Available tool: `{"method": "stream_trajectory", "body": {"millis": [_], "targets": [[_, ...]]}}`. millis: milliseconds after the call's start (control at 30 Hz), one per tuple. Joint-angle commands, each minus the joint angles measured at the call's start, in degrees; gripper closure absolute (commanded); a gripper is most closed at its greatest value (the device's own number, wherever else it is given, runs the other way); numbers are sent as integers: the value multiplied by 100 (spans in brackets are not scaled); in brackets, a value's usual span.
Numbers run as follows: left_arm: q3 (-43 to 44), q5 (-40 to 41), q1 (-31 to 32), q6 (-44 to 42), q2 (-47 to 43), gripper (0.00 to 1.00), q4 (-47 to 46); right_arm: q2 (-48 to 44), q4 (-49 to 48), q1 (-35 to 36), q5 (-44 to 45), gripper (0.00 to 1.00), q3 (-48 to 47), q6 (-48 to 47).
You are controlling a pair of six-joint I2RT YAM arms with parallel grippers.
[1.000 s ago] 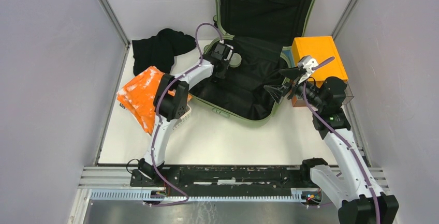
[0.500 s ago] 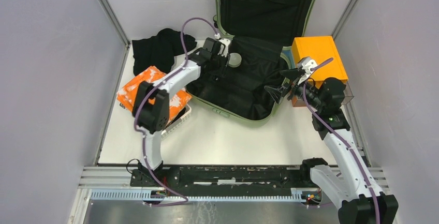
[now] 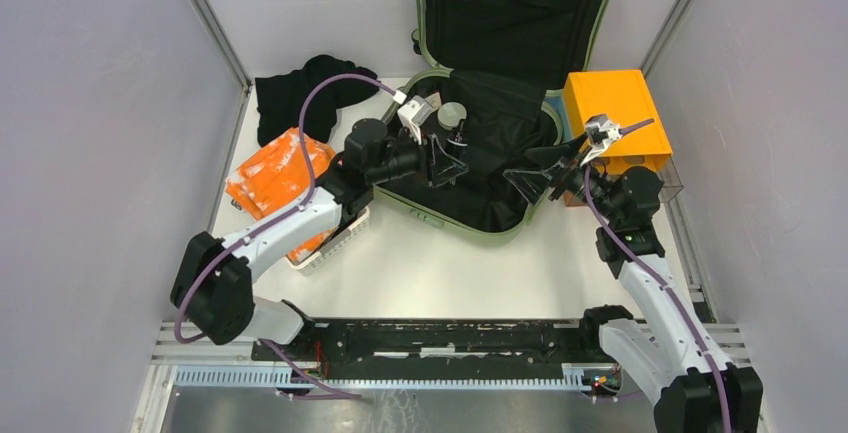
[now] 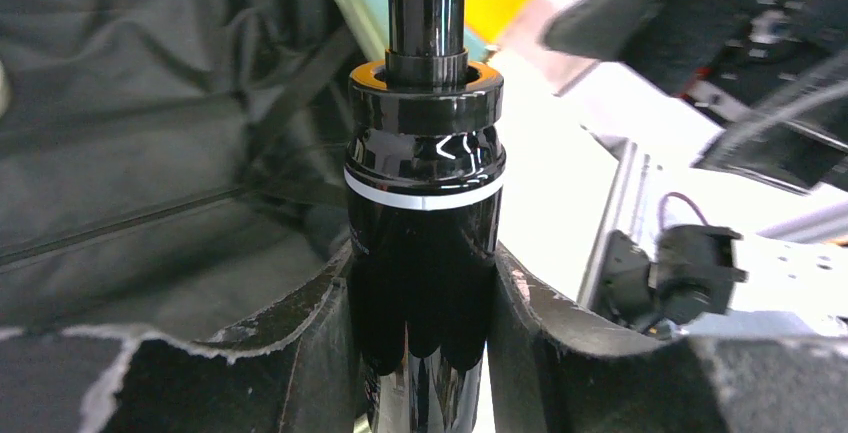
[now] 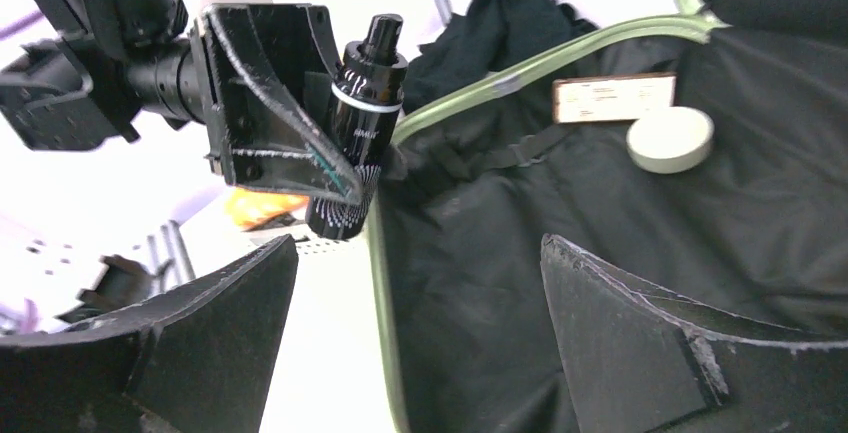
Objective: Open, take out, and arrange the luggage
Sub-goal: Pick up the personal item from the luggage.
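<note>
The sage-green luggage (image 3: 423, 215) lies open at the back, its lid (image 3: 510, 8) propped upright and its black lining showing; it also shows in the right wrist view (image 5: 560, 58). My left gripper (image 3: 443, 161) is over the suitcase's left part, shut on a glossy black pump bottle (image 4: 425, 183) with a white ring, which it holds clear of the lining. The bottle also shows in the right wrist view (image 5: 360, 113). My right gripper (image 3: 528, 165) is open and empty over the suitcase's right edge, facing the left gripper. A round pale-green tin (image 3: 452, 113) lies in the suitcase.
An orange box (image 3: 615, 113) stands right of the suitcase. Black clothing (image 3: 305, 93) lies at the back left. A white perforated basket (image 3: 338, 238) holds an orange packet (image 3: 280, 173) on the left. A pale label card (image 5: 613, 98) sits on the lining.
My left arm has pulled back from the suitcase's far left corner and swung right and nearer, carrying the black bottle. My right gripper has shifted slightly.
</note>
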State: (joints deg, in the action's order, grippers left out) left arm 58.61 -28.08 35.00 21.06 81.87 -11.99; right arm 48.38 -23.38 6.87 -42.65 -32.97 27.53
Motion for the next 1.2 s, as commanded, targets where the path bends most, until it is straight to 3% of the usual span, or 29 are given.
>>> {"method": "stream_trajectory", "body": {"millis": [0, 100, 367, 733, 1167], "targets": [[-282, -167, 244, 775, -616, 98, -1540, -13, -985, 186, -243, 2, -5, 1042], [-392, -77, 430, 890, -717, 98, -1698, 62, -784, 407, -156, 2, -153, 910], [-459, 94, 916, 854, -719, 98, -1708, 406, -1414, 948, -21, 2, -233, 1312], [-533, 75, 1146, 751, -708, 98, -1709, 702, -1947, 1224, 184, 2, -406, 1767], [-527, 22, 1201, 742, -724, 95, -1715, 975, -1754, 1679, 253, 33, -569, 1537]]}}
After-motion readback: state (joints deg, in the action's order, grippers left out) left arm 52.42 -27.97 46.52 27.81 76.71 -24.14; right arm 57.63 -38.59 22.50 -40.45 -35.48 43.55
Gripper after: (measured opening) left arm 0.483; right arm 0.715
